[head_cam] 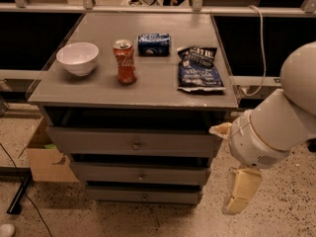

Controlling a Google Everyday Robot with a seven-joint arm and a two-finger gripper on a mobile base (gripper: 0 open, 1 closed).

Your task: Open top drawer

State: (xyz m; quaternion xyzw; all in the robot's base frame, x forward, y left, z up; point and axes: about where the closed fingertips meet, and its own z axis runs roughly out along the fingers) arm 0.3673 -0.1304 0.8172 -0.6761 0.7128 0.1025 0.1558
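The top drawer [98, 140] is the widest grey drawer front, with a small round metal knob [136, 144] at its centre. It sits under the grey tabletop [153, 85], with a dark gap above it. My gripper [220, 171] is at the cabinet's right front corner, level with the drawers and to the right of the knob. Its cream fingers are spread apart and empty. One finger [220, 129] points left at the top drawer's right end, and the other hangs down toward the floor.
On the tabletop stand a white bowl [77, 58], a red soda can [125, 61], a blue can on its side [153, 43] and a dark chip bag [199, 69]. Two narrower drawers [138, 174] lie below. A cardboard box [44, 157] sits at the left on the floor.
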